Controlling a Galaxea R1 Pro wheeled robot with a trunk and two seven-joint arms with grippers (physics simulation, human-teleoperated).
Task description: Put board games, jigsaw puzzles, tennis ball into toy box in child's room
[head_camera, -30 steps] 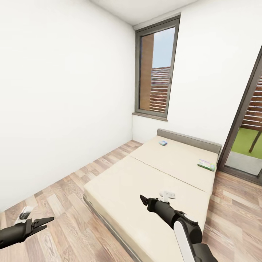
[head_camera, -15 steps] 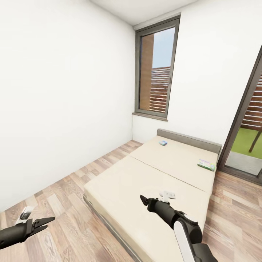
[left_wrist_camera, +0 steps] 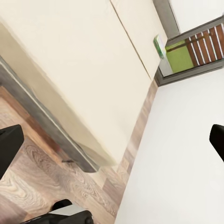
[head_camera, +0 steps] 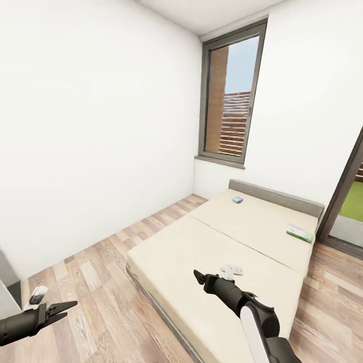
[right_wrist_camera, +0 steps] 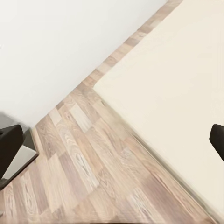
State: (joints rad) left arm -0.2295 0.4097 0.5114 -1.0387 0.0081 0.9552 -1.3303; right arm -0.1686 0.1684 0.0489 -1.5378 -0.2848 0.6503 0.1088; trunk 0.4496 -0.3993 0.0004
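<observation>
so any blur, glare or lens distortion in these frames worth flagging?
Head view: sharp, flat even light, no glare; wide-angle stretch leans the window and walls. The blue board game and white-and-green board game on the bed are small but legible. Left wrist view: slightly soft, tilted. Right wrist view: floorboards smear toward the near edge.

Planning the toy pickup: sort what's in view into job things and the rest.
Job:
blue game, near the headboard
white-and-green game, at the bed's far side
bed

Rest:
window
glass door
wood floor
</observation>
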